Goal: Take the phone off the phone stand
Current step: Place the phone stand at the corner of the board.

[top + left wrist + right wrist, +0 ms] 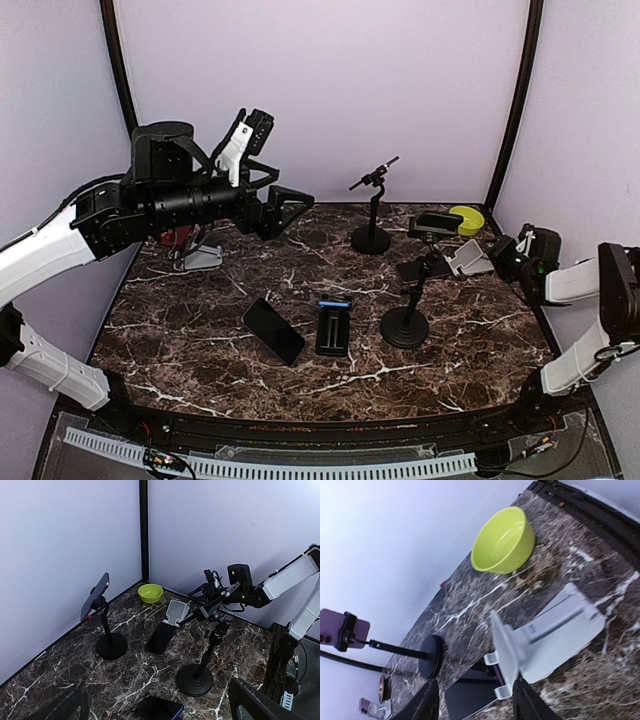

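The phone (420, 268) (160, 639) (470, 696), dark and glossy, lies flat on the marble with one end against the lip of the white phone stand (468, 258) (176, 611) (545, 640). The stand's backrest is bare. My right gripper (498, 256) (476, 705) hovers low behind the stand, open, its dark fingers (422, 702) clear of the phone. Over the table's far left, my left gripper (290, 205) (157, 710) hangs high and wide open, holding nothing.
A lime bowl (466, 220) (504, 541) sits just behind the white stand. Two black pole stands (372, 238) (405, 327) rise nearby, the rear one carrying a phone (95, 597). One more phone and a folded black stand lie flat mid-table. Another small stand (195, 252) is at far left.
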Robot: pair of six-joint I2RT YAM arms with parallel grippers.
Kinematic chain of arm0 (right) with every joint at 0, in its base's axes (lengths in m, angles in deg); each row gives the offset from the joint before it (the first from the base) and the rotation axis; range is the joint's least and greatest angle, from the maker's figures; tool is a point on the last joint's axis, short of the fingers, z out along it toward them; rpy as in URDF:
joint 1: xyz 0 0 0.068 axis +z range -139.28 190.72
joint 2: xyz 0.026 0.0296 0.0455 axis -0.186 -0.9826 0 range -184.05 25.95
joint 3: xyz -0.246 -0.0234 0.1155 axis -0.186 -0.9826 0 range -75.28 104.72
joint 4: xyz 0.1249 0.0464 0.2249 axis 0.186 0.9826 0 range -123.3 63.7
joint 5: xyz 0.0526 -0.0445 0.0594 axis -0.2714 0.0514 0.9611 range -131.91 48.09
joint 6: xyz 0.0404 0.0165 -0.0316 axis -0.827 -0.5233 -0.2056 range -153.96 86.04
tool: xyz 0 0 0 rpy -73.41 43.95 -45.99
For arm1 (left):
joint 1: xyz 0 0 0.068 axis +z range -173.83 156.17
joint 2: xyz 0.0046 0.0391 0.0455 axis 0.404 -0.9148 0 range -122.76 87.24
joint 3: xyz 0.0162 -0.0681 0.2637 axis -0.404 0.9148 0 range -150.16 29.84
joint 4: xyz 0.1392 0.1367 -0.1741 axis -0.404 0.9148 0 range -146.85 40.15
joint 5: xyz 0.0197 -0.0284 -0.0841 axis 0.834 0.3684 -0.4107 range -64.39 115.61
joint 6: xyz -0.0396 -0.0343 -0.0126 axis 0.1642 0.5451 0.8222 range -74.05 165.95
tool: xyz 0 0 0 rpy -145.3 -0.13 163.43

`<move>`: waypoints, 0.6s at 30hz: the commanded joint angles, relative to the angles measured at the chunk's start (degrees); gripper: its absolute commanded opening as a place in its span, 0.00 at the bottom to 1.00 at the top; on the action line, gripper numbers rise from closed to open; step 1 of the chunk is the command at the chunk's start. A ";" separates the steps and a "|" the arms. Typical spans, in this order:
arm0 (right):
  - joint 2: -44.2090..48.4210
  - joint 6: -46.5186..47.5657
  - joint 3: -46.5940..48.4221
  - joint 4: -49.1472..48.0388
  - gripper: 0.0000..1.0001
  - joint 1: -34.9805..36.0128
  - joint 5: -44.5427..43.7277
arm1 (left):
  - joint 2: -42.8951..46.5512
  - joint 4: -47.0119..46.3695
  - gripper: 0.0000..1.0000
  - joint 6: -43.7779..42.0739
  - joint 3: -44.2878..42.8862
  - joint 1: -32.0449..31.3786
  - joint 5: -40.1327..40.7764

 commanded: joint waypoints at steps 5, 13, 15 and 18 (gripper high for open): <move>-3.25 0.01 0.09 -1.59 0.47 8.77 6.03 | 0.04 2.36 0.99 3.41 -0.76 2.96 0.29; -6.65 0.29 2.55 -0.08 0.42 16.79 2.02 | 0.83 1.64 0.99 5.08 0.42 5.54 -1.82; -8.83 0.43 3.23 0.77 0.40 18.13 0.97 | 0.92 1.40 0.99 5.49 0.75 5.84 -2.09; -10.49 -0.14 3.90 0.90 0.39 19.85 -0.45 | 1.09 1.03 0.99 5.61 1.19 6.21 -2.20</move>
